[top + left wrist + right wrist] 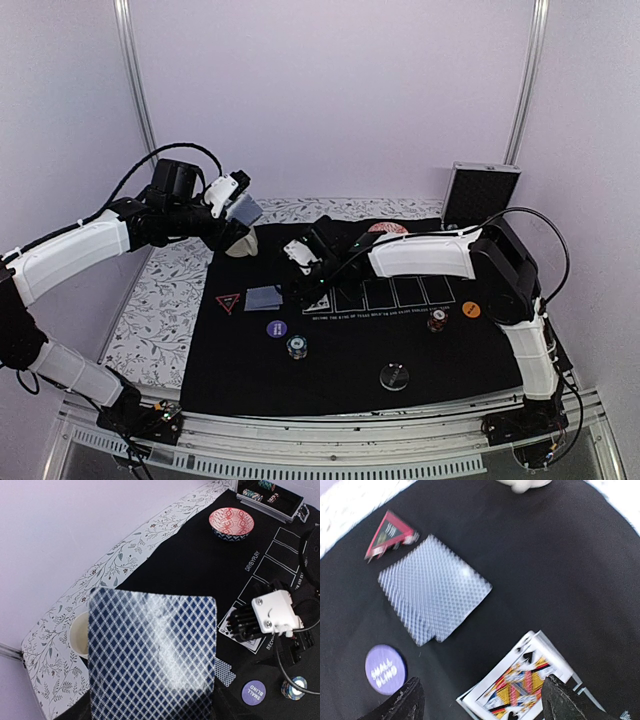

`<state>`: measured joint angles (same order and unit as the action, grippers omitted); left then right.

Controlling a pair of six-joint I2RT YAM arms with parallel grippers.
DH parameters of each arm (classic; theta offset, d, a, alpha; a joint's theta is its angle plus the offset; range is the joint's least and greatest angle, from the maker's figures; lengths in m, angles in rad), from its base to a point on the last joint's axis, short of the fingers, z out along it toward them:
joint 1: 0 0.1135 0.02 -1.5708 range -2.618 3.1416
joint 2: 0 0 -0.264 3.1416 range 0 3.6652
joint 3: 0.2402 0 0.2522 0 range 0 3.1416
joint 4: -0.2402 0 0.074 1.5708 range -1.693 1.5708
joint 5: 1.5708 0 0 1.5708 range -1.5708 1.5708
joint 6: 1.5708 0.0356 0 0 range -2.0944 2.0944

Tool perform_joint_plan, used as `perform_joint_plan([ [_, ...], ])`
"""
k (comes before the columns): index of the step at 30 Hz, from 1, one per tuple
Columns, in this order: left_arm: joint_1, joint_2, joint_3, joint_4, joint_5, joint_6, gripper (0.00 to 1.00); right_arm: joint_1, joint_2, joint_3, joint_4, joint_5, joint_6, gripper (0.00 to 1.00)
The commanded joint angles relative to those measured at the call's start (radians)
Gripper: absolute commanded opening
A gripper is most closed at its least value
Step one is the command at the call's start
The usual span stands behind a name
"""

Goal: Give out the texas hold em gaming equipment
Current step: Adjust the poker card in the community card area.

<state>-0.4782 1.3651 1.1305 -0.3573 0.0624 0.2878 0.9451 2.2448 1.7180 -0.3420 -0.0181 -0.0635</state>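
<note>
Gripping a blue-backed card (155, 655): left gripper (238, 205).
Right gripper (482, 697), jaws spread wide, over a face-up card (520, 682) on the mat (545, 580).

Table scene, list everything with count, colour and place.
black felt mat: one, table centre.
face-down checked playing cards: pile, grey-blue, mat's left.
face-up card: one, white, under right claw.
red-edged black triangle: one, left of pile.
round discs: three; purple left, orange right, clear near.
striped poker chip stacks: two, left, right.
red patterned bowl: one, far edge.
cream mug: one, far left.
grey case: one, far right.
left claw: shut on blue checked card.
right claw: open.
</note>
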Motion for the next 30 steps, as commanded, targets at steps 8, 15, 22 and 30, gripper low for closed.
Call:
perform_joint_plan([
  [8, 0.016, -0.029, 0.018, 0.011, 0.0, 0.006, 0.61, -0.02, 0.176, 0.216, -0.001, 0.281, 0.22, 0.81],
  [15, 0.017, -0.027, 0.018, 0.011, 0.001, 0.007, 0.61, -0.019, 0.241, 0.252, -0.035, 0.294, 0.203, 0.8],
  [22, 0.02, -0.025, 0.02, 0.011, 0.003, 0.005, 0.61, -0.02, 0.228, 0.22, -0.084, 0.366, 0.228, 0.78],
  [30, 0.021, -0.021, 0.021, 0.011, 0.005, 0.005, 0.61, -0.021, 0.206, 0.213, -0.1, 0.412, 0.263, 0.76],
])
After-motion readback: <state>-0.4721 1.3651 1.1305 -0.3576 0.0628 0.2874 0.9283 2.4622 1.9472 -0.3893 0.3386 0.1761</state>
